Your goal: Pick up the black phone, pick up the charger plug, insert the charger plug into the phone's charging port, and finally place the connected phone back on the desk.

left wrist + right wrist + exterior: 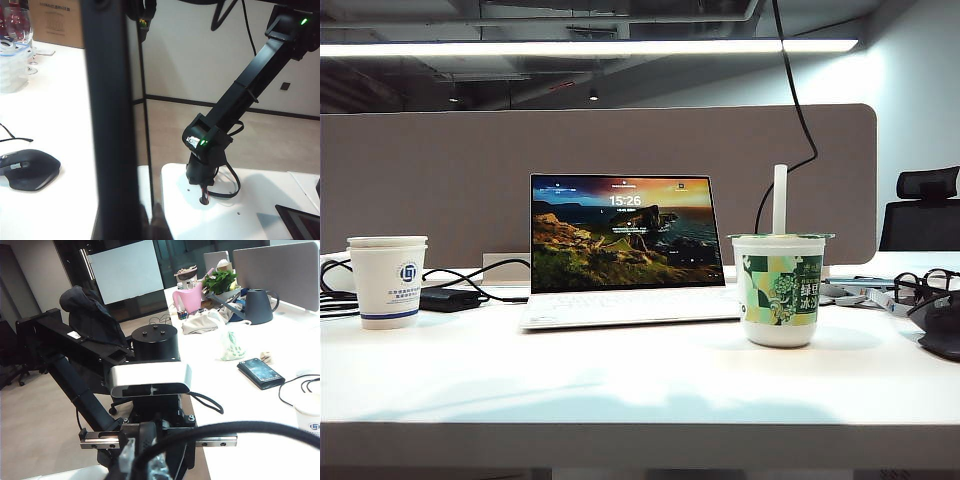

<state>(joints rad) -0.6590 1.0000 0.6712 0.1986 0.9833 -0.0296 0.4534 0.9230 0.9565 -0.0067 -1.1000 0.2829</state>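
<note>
Left wrist view gives a close sight of the black phone (260, 373). It is held up in the air, edge-on to the lens, by the left tool. Its long axis runs up and down that picture. The charging port is too small to make out, and of the charger plug I can pick out only the cable.

In the left tool (145, 441), which faces the right wrist lens under its silver camera (150, 380), the phone is between the fingers. That tool's fingers sit together at the middle of the slide rail, closed on the phone. The right tool is not clearly separable from the blur at the picture's edge, but it is closed and holds the charger plug.

My judgement is that the phone and the charger plug are both picked up, and the left arm is the one with the phone. Next the plug has to go into the phone's charging port.

In the exterior view neither arm nor the phone appears. It shows a laptop (625, 250), two cups and a power brick (450, 298) with its cables.
</note>
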